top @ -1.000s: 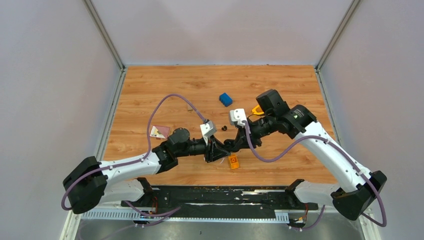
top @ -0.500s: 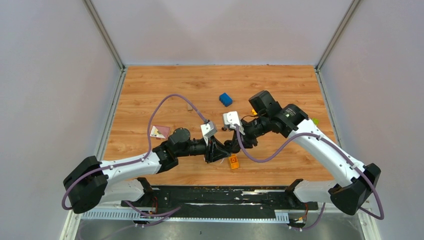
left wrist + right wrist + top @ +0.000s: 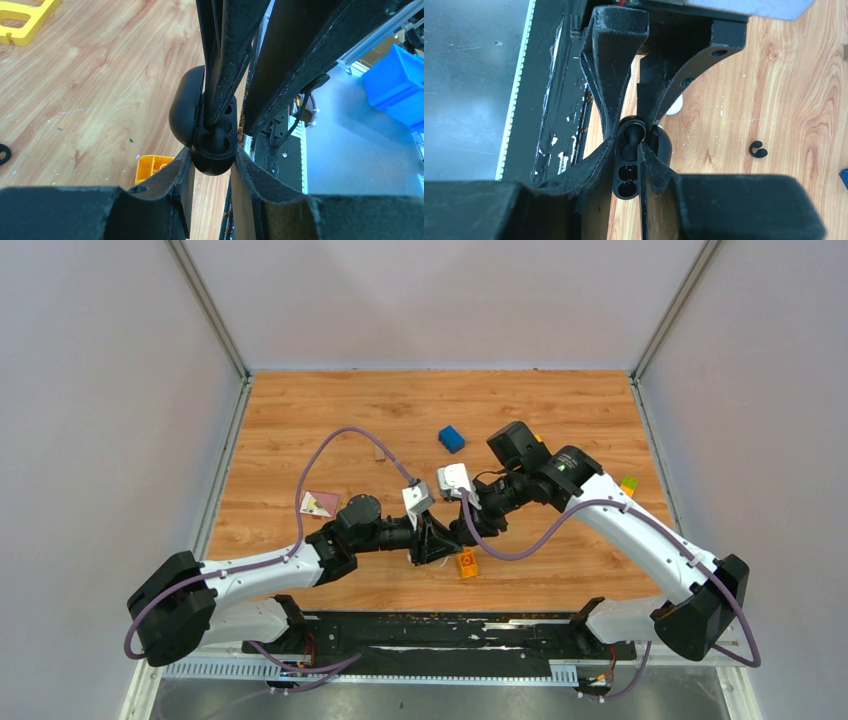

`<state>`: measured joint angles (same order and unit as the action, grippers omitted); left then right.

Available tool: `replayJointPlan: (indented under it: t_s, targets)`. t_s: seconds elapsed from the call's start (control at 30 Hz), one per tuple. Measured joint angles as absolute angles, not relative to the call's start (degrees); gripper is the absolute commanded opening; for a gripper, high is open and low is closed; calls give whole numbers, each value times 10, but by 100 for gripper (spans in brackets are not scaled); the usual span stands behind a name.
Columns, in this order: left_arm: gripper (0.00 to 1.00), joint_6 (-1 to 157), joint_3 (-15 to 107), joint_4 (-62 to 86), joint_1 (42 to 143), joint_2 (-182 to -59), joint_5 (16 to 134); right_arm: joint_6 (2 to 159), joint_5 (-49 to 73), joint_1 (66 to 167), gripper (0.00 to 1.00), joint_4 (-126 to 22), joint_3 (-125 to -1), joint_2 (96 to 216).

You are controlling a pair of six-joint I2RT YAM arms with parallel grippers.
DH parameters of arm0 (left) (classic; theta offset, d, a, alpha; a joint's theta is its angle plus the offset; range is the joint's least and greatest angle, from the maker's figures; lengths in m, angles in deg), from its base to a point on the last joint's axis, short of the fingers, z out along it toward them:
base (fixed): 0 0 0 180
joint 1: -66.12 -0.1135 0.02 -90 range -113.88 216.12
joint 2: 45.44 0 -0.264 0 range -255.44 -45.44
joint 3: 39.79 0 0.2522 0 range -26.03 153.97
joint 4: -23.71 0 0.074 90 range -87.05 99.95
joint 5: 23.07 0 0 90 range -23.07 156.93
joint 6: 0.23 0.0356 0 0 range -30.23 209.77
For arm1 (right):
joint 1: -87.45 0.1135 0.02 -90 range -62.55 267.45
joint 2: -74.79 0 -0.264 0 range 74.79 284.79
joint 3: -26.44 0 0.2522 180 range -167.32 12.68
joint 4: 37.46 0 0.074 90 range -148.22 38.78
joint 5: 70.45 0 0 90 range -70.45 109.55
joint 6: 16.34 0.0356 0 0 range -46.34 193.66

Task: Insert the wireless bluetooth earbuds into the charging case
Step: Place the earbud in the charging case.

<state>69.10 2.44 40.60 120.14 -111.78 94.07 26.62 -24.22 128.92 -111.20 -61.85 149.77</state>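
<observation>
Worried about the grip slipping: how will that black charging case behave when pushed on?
The charging case looks glossy and rounded, so it may twist or slip in the left end effector. Its open lid probably swings freely on the hinge. Small hard shell: likely light and stiff.

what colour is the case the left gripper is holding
Black all over: the charging case looks glossy black. It shows best in the left wrist view.

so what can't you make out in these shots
- charging case: top view, hidden beneath both grippers.
- earbud at the right gripper: left wrist view, its fingers hide it.
- white object: right wrist view, mostly behind the left gripper.
- small black curled piece: right wrist view, too small to identify.
</observation>
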Motion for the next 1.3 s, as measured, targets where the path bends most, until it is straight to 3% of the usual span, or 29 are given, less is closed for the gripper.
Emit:
replayJointPlan:
  t_s: [0.2, 0.4, 0.6, 1.3]
  targets:
    - [0, 691, 24, 406, 1201, -1118, 941, 266, -242, 1294, 22, -1106, -619, 1503]
    - [0, 691, 24, 405, 1202, -1118, 943, 267, -244, 1297, 8, -1104, -619, 1507]
    - [0, 691, 24, 404, 1204, -1118, 948, 268, -244, 1297, 0, -1102, -619, 1507]
    - [0, 680, -16, 501, 1204, -1109, 948, 337, -366, 1239, 0, -1025, -563, 1481]
